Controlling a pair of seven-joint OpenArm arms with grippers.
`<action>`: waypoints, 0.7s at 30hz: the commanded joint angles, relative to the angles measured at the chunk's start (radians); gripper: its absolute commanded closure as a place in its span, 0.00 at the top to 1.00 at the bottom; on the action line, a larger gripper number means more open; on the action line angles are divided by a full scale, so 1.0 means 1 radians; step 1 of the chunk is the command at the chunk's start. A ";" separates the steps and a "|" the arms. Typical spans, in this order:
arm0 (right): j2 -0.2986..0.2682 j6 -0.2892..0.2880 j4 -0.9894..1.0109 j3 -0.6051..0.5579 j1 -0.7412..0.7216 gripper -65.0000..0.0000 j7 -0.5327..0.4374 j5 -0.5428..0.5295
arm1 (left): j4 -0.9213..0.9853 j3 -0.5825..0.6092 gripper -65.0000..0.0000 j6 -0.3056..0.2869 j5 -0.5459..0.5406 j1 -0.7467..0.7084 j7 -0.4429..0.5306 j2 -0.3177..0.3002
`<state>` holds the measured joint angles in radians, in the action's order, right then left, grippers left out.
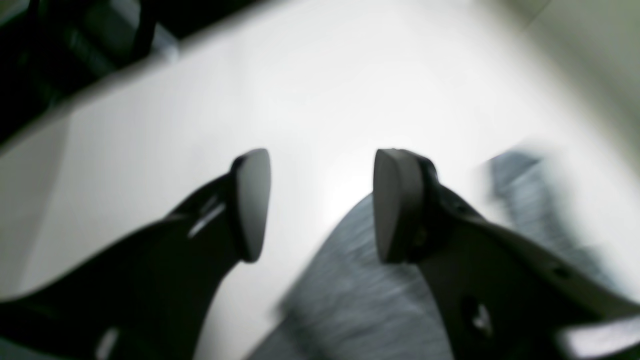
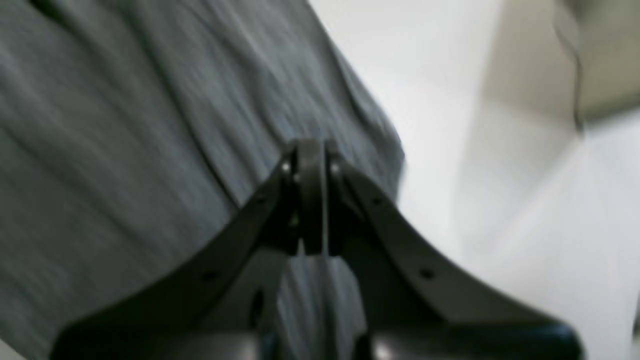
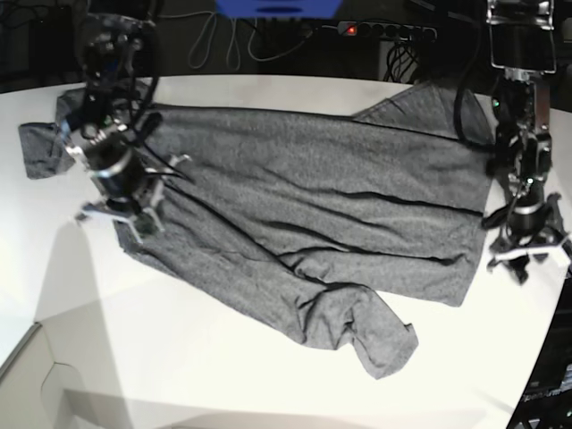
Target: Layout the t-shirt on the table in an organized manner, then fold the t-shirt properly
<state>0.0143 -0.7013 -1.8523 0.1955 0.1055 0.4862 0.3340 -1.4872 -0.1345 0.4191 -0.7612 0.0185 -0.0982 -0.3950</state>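
The t-shirt point(image 3: 295, 214) lay spread but rumpled across the table point(image 3: 179, 357), long axis running between my arms. My right gripper point(image 2: 311, 195), clenched shut, hovered over its near-side edge; my left gripper point(image 3: 527, 250), released and empty, stood just beside the opposite hem.

soft heathered grey knit cloth t-shirt point(image 3: 304, 206), smooth white slightly glossy surface point(image 3: 223, 366), matt black plastic-looking left tool point(image 1: 320, 205) pads
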 commanded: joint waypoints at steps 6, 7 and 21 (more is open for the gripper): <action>0.000 0.003 0.128 -0.153 -0.178 0.00 -0.022 -0.011 | 0.109 0.115 0.49 -0.010 0.009 0.117 -0.081 0.098; 0.000 0.003 0.176 -0.184 -0.220 0.00 -0.022 -0.011 | 0.142 0.120 0.49 -0.010 0.010 0.130 -0.082 0.117; 0.105 0.003 1.089 -0.264 -0.738 0.00 -0.225 -0.014 | 0.277 0.114 0.49 -0.007 0.006 0.096 -0.077 0.057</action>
<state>0.1131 -0.6987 -0.7483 -0.0685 -0.6025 0.2779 0.3347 -1.1858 -0.0174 0.4156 -0.7597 0.0895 -0.1841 -0.3279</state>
